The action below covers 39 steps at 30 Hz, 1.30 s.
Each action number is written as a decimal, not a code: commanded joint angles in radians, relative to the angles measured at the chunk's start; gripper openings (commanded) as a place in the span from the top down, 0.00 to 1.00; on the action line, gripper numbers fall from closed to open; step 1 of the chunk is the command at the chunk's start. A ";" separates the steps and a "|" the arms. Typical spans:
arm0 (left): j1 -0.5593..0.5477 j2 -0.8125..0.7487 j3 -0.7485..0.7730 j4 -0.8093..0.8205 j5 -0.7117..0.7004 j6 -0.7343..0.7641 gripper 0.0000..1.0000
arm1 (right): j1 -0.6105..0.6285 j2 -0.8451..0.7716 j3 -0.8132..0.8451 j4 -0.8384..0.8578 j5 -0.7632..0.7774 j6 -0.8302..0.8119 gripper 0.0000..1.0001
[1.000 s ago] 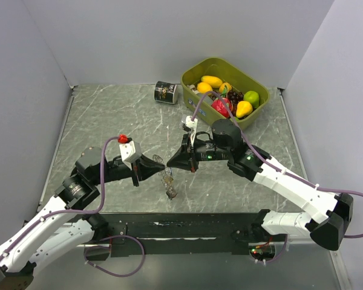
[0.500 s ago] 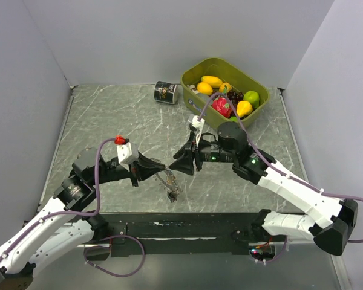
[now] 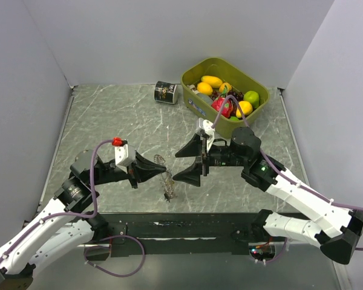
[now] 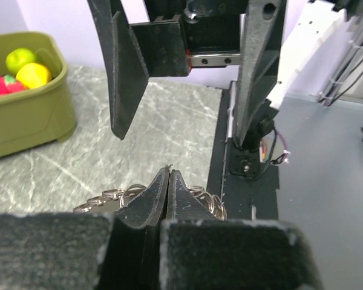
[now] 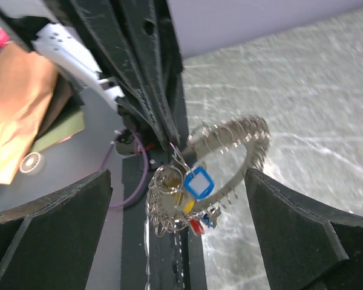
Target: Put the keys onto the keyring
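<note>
- Nearest us, the left gripper (image 4: 169, 176) had its black jaws pressed together, pinching the edge of the large silvery-grey ring of coiled metal, the keyring (image 5: 249, 144).
- The keyring hung tilted from that pinch over the near part of the grey marbled table (image 3: 109, 121). We could not tell whether its lowest part touched the surface.
- The small silver keys with coloured plastic tags (image 5: 196, 190) dangled in a cluster from the ring just below the pinch. A blue tag sat foremost, with yellow and red ones under it.
- Just beyond the ring, the right gripper (image 3: 183, 163) faced the left one. Its two black jaws were spread wide and held nothing. We saw them standing apart from the ring.
- Farther back, a black cylindrical can (image 3: 165, 92) lay on its side on the table.
- Just beside the can, in the far right corner, stood an olive-green plastic bin (image 3: 263, 96) filled with bright toy fruit (image 3: 213, 81).
</note>
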 commanded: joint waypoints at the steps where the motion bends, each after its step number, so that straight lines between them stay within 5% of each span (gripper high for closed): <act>1: -0.003 -0.019 0.006 0.156 0.075 -0.049 0.99 | -0.005 -0.004 0.002 0.114 -0.079 0.004 0.07; 11: -0.003 -0.014 0.012 0.216 0.088 -0.083 0.99 | -0.002 0.059 0.030 0.154 -0.154 0.046 0.24; 22: -0.003 0.001 0.015 0.227 0.095 -0.096 0.99 | -0.002 0.077 0.039 0.185 -0.158 0.104 0.64; 27: -0.003 -0.005 0.015 0.231 0.093 -0.099 0.99 | 0.000 0.099 0.080 0.119 -0.166 0.089 0.99; 39: -0.003 -0.013 0.070 0.078 0.066 -0.033 0.98 | 0.000 0.091 0.146 -0.028 -0.074 0.005 1.00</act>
